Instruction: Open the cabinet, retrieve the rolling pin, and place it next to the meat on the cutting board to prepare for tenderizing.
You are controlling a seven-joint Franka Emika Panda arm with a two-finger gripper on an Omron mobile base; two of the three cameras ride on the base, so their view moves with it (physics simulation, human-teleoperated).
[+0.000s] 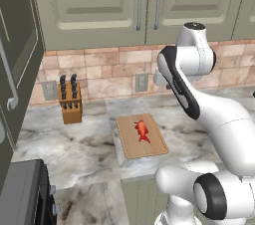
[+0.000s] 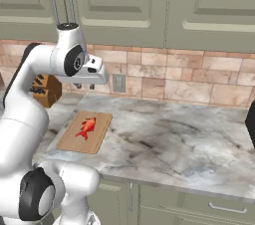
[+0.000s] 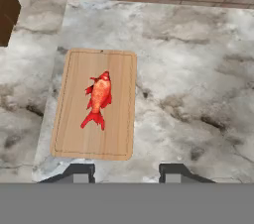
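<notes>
You could read no text, label, brand, number or sign anywhere in these views. The cabinet (image 1: 134, 0) doors were plain, the cutting board (image 3: 94, 104) carried no print, and the knife block (image 1: 70, 100) showed no maker's mark. The wall outlet (image 1: 141, 82) on the tiled backsplash was bare of lettering, and the marbled bench (image 2: 169, 134) bore only its own veining. The robot's white arm (image 1: 199, 94) had no logo you could make out
</notes>
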